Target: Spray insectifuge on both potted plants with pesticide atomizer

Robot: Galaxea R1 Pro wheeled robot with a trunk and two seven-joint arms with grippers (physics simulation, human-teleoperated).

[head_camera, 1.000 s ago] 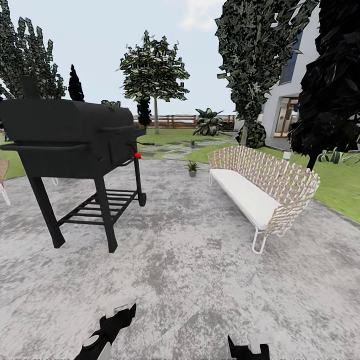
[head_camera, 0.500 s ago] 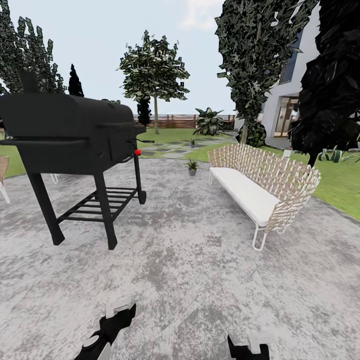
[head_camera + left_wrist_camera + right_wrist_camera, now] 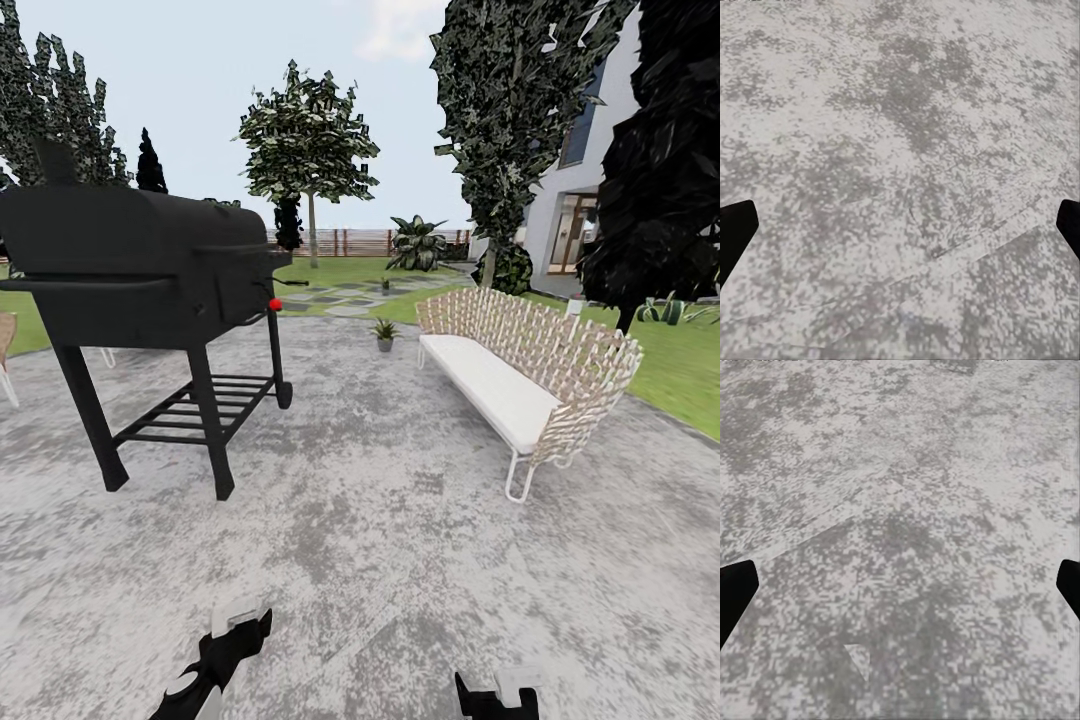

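Observation:
I stand on the garden's grey round paving (image 3: pixel 380 500). A small potted plant (image 3: pixel 384 334) with pointed green leaves sits at the paving's far edge, between the grill and the sofa. Farther back, by the stepping stones, is a second tiny plant (image 3: pixel 386 285), too small to make out. The pesticide atomizer is out of view. My left gripper (image 3: pixel 236 622) and right gripper (image 3: pixel 498 692) hang low over the paving. In the wrist views the left gripper (image 3: pixel 900 232) and right gripper (image 3: pixel 900 592) are open, dark fingertips wide apart, with bare paving between them.
A black barbecue grill (image 3: pixel 140 270) on legs stands at the left. A white wicker sofa (image 3: pixel 520 375) stands at the right. Lawn (image 3: pixel 670 370), trees, a brown fence (image 3: pixel 350 240) and a white house (image 3: pixel 570 215) lie beyond. Open paving runs between grill and sofa.
The whole view shifted slightly, so the camera moved: the grill sits a little higher and further left in frame. Both grippers keep the same pose.

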